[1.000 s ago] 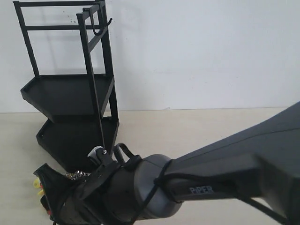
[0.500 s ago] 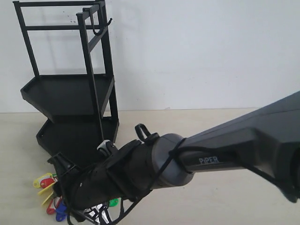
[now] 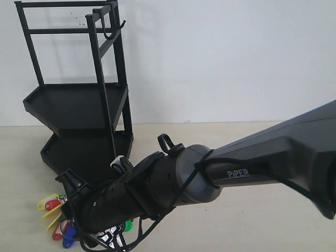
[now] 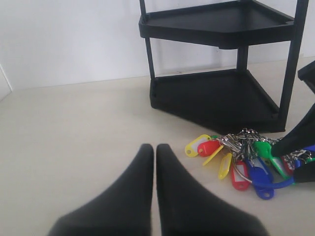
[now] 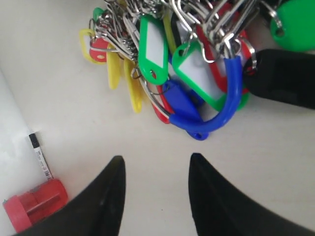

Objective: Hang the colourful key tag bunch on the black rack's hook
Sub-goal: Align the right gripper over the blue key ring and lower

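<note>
Colourful key tag bunch (image 3: 52, 209): lying on the table (image 3: 262, 231), at 7 o'clock from the black rack (image 3: 79, 105).
Right gripper (image 5: 156, 162): nearer; jaws spread, empty, blue loop (image 5: 231, 98) just ahead.
Left gripper (image 4: 150, 147): fingers pressed together, empty.
Hook (image 3: 110, 35): 12 o'clock, high above.

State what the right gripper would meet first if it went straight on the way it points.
Probably the blue loop of the colourful key tag bunch, lying just ahead of the open right gripper; depth is unclear.

The smooth dark-grey robot arm (image 3: 273, 157) bears white "PiPER" lettering (image 3: 237, 171); thin black cables (image 3: 202, 167) loop round its bulbous joint. The left gripper (image 4: 155, 146) and right gripper (image 5: 156, 158) have tapered matte-black fingers.
</note>
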You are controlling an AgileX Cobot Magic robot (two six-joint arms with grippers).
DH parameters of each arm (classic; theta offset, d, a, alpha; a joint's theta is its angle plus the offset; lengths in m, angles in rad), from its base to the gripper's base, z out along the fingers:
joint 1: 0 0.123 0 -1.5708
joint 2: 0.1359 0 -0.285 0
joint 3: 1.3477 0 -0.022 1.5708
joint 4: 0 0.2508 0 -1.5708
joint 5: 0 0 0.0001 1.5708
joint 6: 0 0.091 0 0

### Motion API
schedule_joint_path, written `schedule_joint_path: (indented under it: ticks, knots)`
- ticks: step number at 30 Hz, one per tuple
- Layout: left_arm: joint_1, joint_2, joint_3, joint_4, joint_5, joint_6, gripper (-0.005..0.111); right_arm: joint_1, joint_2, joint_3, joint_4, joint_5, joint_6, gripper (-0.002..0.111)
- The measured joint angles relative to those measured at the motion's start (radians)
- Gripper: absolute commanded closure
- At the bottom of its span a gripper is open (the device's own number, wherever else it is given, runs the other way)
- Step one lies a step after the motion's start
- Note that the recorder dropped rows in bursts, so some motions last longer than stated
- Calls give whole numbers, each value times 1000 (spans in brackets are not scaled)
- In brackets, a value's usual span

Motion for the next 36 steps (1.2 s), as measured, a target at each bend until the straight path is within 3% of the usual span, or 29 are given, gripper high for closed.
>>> schedule_joint_path:
  ticks: [9,19,36]
  knots:
    - [0,0,0,0,0,0,102,-4,0,0,-53,-22,-6,68]
    - [0,0,0,0,0,0,102,-94,0,0,-115,153,4,68]
    - [0,0,0,0,0,0,102,-95,18,0,-137,148,212,68]
